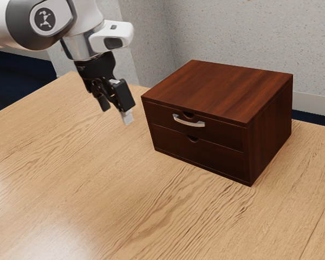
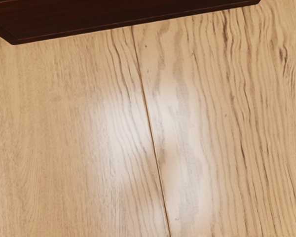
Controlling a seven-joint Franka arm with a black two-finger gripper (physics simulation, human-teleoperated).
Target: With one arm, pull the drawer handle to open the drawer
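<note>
Checking progress first: the curved silver metal handle sits on the upper drawer of the dark red-brown wooden cabinet. That drawer front lies flush with the cabinet face, so we log it as shut. None of the pull is done yet, as we judge it, and the handle is untouched.

The black two-finger gripper hangs above the light wood-grain counter, to the exterior view's left of the cabinet. It is roughly level with the handle but clearly apart from it, and its fingers stand apart with nothing between them.

Left to do, in our reading: close the gap to the handle, get the fingers around it, clamp, then draw the drawer out away from the cabinet. Whole task ahead, basically.

The lower drawer is flush too. In the wrist view we see the cabinet's dark bottom edge ahead of the hand, with counter grain under it.

Counts:
- one cabinet
- two drawers
- one metal handle, on the upper drawer; the lower one shows a small half-round notch and no bar that we can make out
- one white and grey arm
- one gripper
- one counter
</note>
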